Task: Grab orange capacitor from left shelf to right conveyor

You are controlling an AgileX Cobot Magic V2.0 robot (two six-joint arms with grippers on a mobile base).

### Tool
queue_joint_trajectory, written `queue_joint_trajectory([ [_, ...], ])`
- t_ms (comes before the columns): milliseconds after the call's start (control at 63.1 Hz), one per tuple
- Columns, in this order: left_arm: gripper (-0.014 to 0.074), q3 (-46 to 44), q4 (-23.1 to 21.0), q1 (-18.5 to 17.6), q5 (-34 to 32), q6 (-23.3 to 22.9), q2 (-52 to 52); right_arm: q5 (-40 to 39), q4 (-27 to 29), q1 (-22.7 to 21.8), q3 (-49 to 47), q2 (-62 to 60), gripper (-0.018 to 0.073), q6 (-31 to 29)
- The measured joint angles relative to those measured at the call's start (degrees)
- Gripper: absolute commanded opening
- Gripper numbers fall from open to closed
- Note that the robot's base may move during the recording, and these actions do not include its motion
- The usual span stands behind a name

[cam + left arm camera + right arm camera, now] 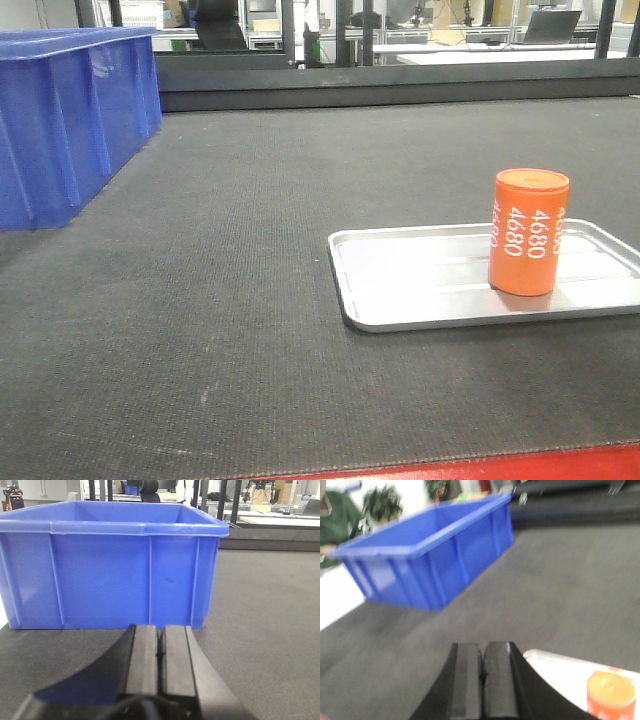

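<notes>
On the silver tray [400, 290] atop the conveyor belt [220, 300] I find the orange capacitor [528, 232] standing upright, both my left gripper [160, 647] and right gripper [482, 672] closed empty, so delivery appears essentially complete.

Even, bright indoor light; front and left wrist views are sharp, while the right wrist view is motion-blurred throughout.

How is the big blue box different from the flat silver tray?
The blue plastic bin has tall ribbed walls, while the shallow silver metal tray has only a low rim. The bin is matte blue; the tray is shiny grey. The tray holds an upright orange cylinder printed "4680"; the bin's inside is hidden in the front view. Both rest on the dark grey textured belt.
</notes>
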Motion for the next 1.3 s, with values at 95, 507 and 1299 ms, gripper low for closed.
queue_joint_trajectory([
  [95, -0.0126, 0.0, 0.0, 0.0, 0.0, 0.0, 0.0, 1.77, -0.09, 0.0, 0.31, 0.0, 0.0047, 0.0],
  [507, -0.0126, 0.0, 0.0, 0.0, 0.0, 0.0, 0.0, 5.36, -0.82, -5.66, 0.34, -11.93, 0.0047, -4.07],
  [1299, -0.0126, 0.0, 0.0, 0.0, 0.0, 0.0, 0.0, 17.45, -0.39, -25.38, 5.13, -33.4, 0.0047, -13.59],
])
